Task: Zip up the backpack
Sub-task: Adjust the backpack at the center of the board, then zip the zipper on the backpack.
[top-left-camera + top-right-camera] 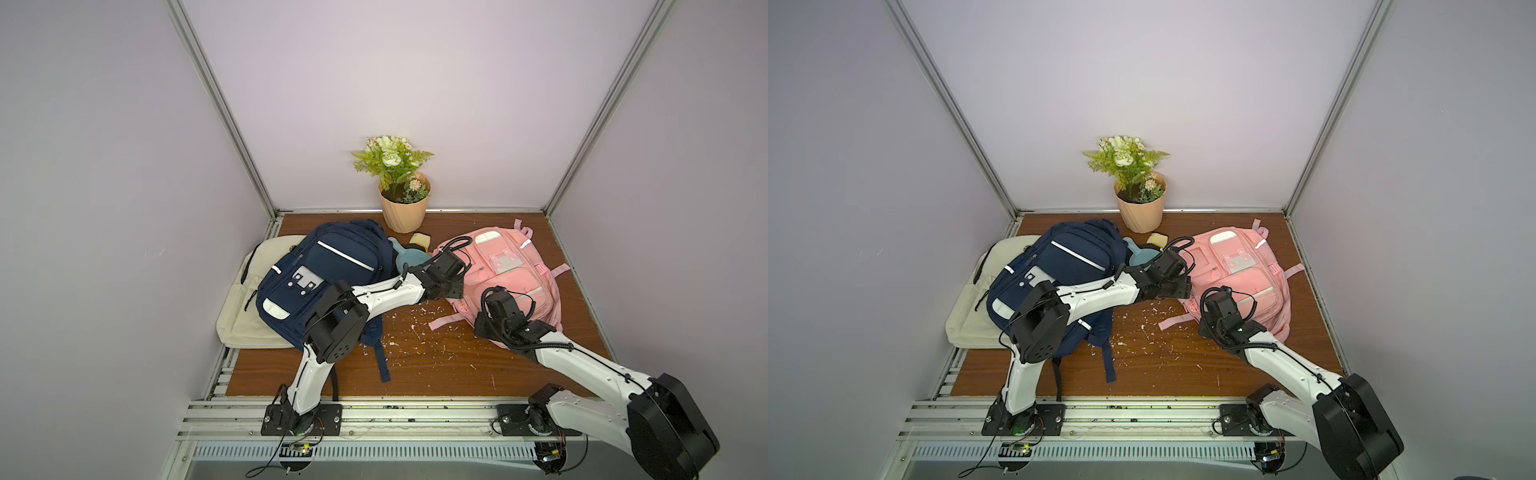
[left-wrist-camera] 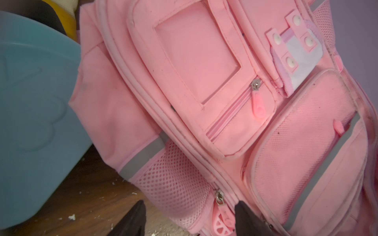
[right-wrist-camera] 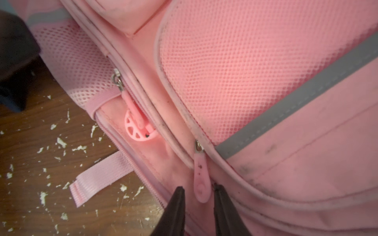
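Right wrist: right pincer (image 3: 198,186) spread astride a zipper pull (image 3: 200,173) on the backpack (image 3: 245,81); left pincer (image 2: 190,202) spread.

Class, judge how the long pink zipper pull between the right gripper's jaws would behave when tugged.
Probably floppy: the zipper pull hangs from a metal ring. Likely smooth rubbery plastic, so it might slip. The pink backpack looks soft; it may bunch.
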`<state>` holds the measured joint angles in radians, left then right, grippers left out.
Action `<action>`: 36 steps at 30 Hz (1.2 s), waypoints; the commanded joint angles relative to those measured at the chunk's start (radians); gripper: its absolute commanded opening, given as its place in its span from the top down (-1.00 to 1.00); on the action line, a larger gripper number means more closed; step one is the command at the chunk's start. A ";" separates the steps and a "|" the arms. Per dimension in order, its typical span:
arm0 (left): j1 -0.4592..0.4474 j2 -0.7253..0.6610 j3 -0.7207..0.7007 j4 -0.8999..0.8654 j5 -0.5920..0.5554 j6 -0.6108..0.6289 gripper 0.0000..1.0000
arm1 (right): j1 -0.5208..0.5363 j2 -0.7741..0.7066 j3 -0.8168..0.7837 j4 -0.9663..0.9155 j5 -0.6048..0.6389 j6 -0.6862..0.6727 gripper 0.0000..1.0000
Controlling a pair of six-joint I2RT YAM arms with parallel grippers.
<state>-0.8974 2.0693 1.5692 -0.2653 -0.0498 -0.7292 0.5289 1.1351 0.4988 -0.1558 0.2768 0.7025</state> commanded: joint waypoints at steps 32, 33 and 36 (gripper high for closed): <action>-0.014 -0.035 -0.021 0.023 0.004 0.005 -0.41 | -0.035 0.182 0.128 -0.002 0.102 -0.048 0.44; -0.014 -0.037 -0.023 0.023 0.002 0.005 -0.41 | -0.035 0.184 0.120 0.000 0.100 -0.045 0.46; -0.013 -0.039 -0.026 0.023 0.000 0.005 -0.41 | -0.035 0.178 0.090 0.031 0.077 -0.044 0.53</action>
<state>-0.8993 2.0693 1.5475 -0.2428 -0.0448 -0.7280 0.5026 1.3106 0.6071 -0.1383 0.3584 0.6582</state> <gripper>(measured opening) 0.706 0.242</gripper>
